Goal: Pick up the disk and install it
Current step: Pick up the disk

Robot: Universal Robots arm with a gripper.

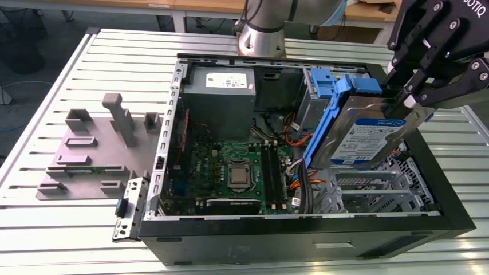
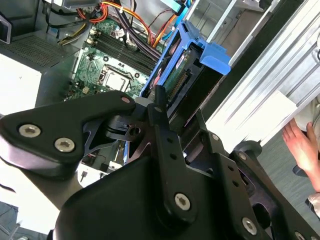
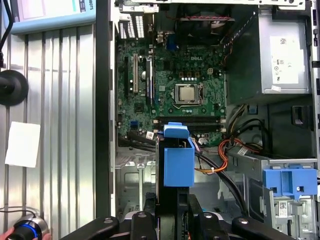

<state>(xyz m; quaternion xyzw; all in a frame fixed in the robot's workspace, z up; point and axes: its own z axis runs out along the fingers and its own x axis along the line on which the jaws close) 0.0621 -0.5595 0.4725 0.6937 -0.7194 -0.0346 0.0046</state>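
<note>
Over the open black case (image 1: 306, 238), we see the claw (image 1: 405, 102) clamped on the flat silver disk (image 1: 367, 136), tilted, blue plastic rails (image 1: 322, 129), green circuit board (image 1: 229, 169) beneath.

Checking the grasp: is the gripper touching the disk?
Touching. In the exterior view the gripper has its jaws closed on the upper edge of the disk, holding it tilted over the open computer case.

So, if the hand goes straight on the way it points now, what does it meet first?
The hand, shut on the disk, points down into the open computer case. The disk's lower end would probably meet the silver drive cage beneath it first, though depth is unclear.
</note>
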